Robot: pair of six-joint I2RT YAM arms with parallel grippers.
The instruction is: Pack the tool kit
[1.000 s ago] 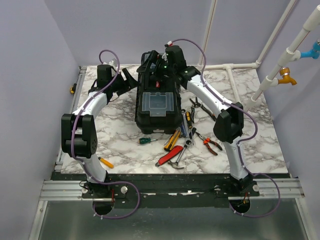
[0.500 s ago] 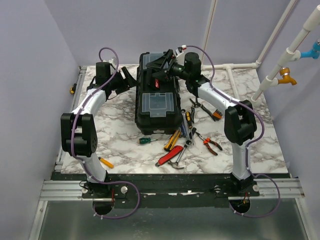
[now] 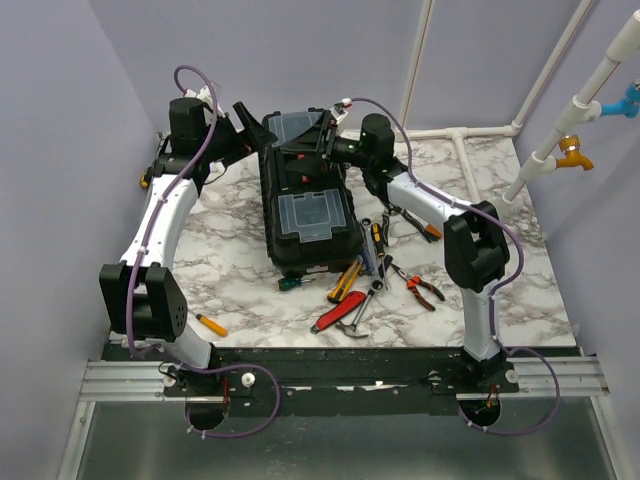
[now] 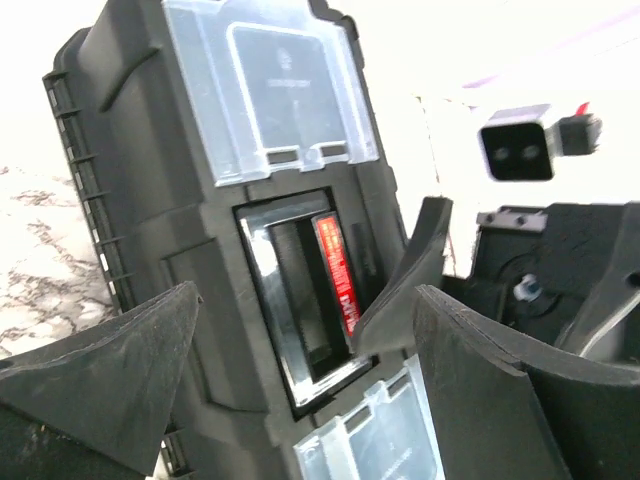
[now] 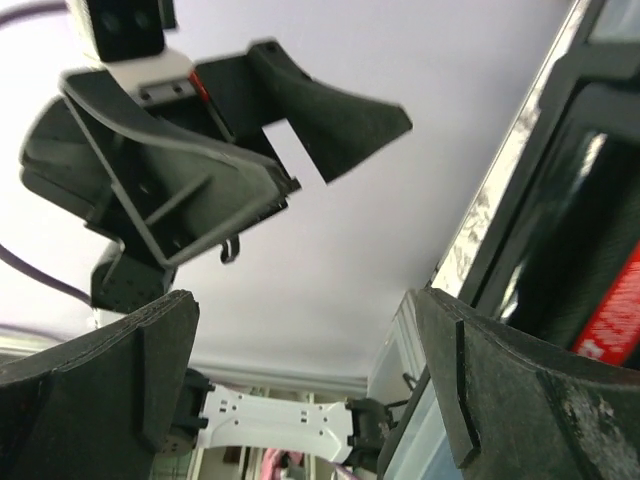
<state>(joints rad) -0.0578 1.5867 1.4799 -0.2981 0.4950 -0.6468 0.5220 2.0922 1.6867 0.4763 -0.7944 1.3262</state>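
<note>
The black toolbox (image 3: 308,200) lies closed on the marble table, slightly turned, with two grey translucent lid compartments (image 3: 312,212) and a red handle (image 4: 335,268) in its recess. My left gripper (image 3: 250,118) is open and empty, raised at the box's far left corner; in the left wrist view (image 4: 300,385) it looks down on the lid. My right gripper (image 3: 322,143) is open and empty over the lid's handle area, one fingertip (image 4: 420,255) next to the red handle (image 5: 612,310). The left gripper also shows in the right wrist view (image 5: 200,150). Loose tools lie right of and in front of the box.
On the table lie a green-handled screwdriver (image 3: 290,282), yellow pliers (image 3: 346,277), a red utility knife, red pliers (image 3: 425,288), a wrench (image 3: 373,288), black pliers (image 3: 402,216) and a yellow screwdriver (image 3: 210,324). White pipes (image 3: 470,140) run at the back right.
The toolbox's far end has swung left. My left gripper has risen almost straight up. My right gripper has turned sideways over the lid.
</note>
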